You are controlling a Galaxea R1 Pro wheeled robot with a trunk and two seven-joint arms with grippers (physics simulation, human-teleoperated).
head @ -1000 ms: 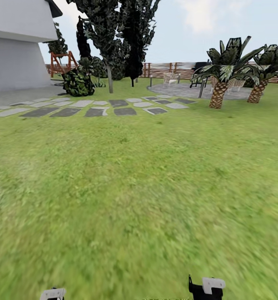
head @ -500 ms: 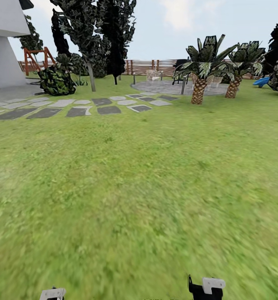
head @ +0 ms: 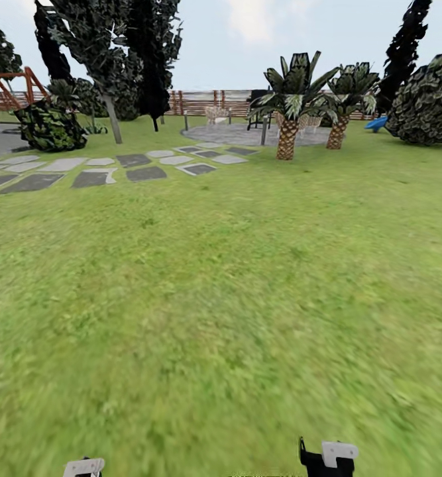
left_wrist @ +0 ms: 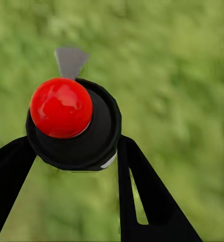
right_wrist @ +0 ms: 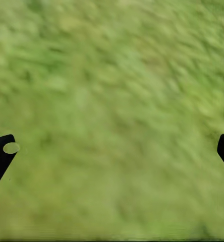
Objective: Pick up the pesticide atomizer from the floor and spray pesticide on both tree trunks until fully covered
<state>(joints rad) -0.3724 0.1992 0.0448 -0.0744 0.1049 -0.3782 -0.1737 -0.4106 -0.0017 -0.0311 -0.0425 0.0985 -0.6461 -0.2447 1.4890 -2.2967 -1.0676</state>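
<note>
Head view: the whole scene sits further left than a second ago, so the camera has turned right. The white house wall has gone off the left edge, and a round dark bush (head: 427,103) and a tall conifer (head: 406,46) have come in at the right. The two palms (head: 288,99) stand further left than before, beyond the grey paving slabs (head: 134,173) and in front of the slat fence (head: 201,101). A leafy tree with a pale trunk (head: 113,116) stands at the far left of the lawn (head: 221,298). Both arm tips hold their places at the bottom edge.

In the left wrist view, the left gripper (left_wrist: 71,151) is clamped on the pesticide atomizer (left_wrist: 74,126), its black cap and red knob between the fingers (left_wrist: 142,196), above blurred grass. In the right wrist view, the right gripper (right_wrist: 114,151) is spread wide over bare grass.
</note>
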